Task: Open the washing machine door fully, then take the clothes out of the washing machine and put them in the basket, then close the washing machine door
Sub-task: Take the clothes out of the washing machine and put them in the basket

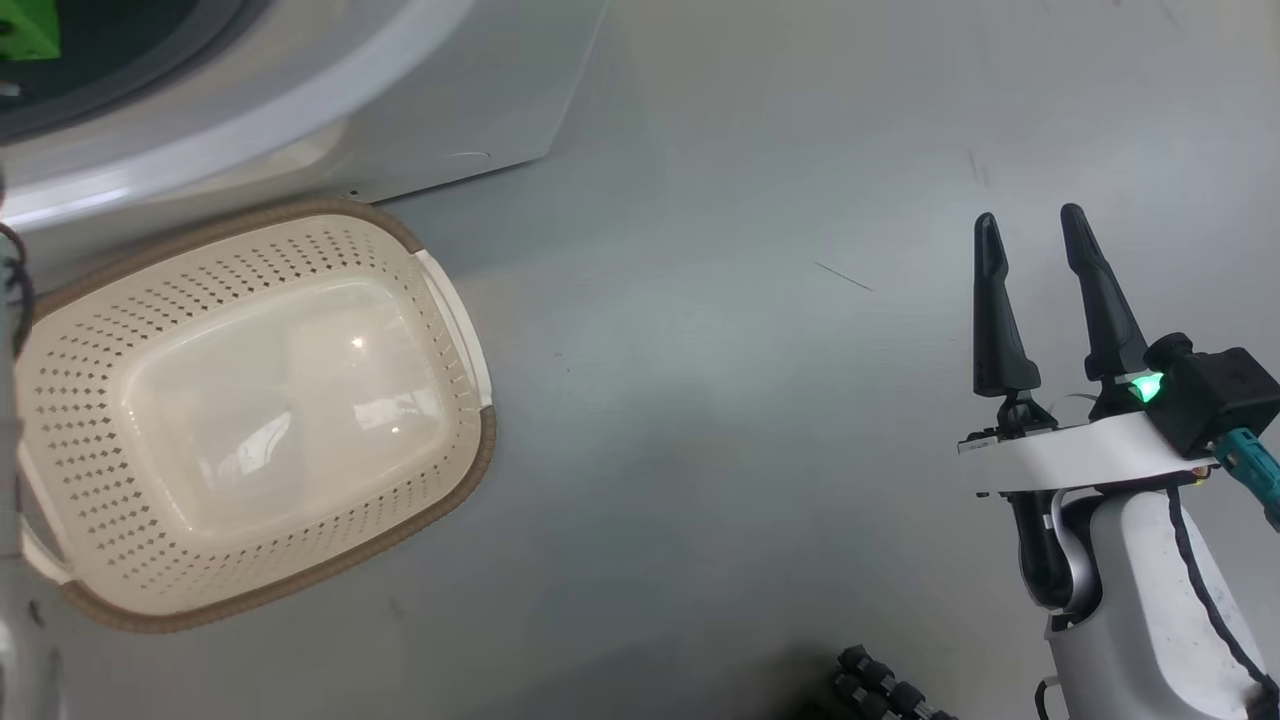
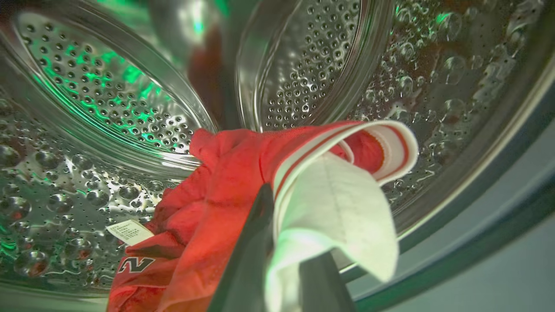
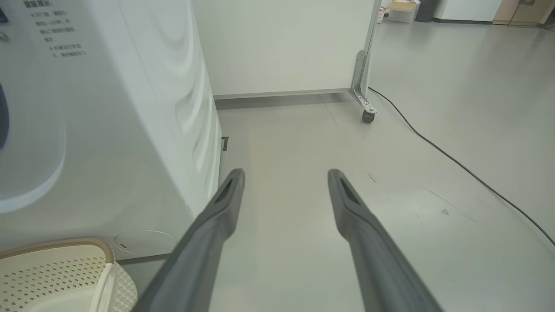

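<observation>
**Inside the drum the clothes are gripped — the basket sits outside and below, on the left**

Across the head view, the basket [image 1: 80,400] is seen on the floor [image 1: 750,400] at the lower left. It is empty, its far rim is just beside the foot of the washing machine [image 1: 300,110], and it is set askew to the machine's front. The right gripper [image 1: 1030,218] is seen at the lower right, well apart from the basket, with its fingers spread wide and nothing between them.

Along the left wrist view, the left gripper [image 2: 282,242] is found inside the steel drum [image 2: 108,86]. Its two dark fingers are drawn nearly together on the clothes [image 2: 217,190]. A fold of white cloth [image 2: 334,208] with red-striped trim is pinched between them, and the rest of the red fabric is draped to the left of and below the fingers. A small label [image 2: 130,232] is seen on that fabric. The grey gasket [image 2: 468,247] is seen at the lower right, so the hand is judged to be only just within the mouth.

Through the right wrist view, a corner of the basket is seen at the lower left, beside the machine's white side. Bare floor and a cable [image 3: 455,160] lie ahead of the open fingers.

One relation is judged to decide the coming move — the basket lies outside the drum mouth and lower, on the left arm's side. The clothes would have to be drawn back through the mouth and then lowered. The left arm is judged the nearer one and is already loaded. Trailing fabric could catch on the gasket.
</observation>
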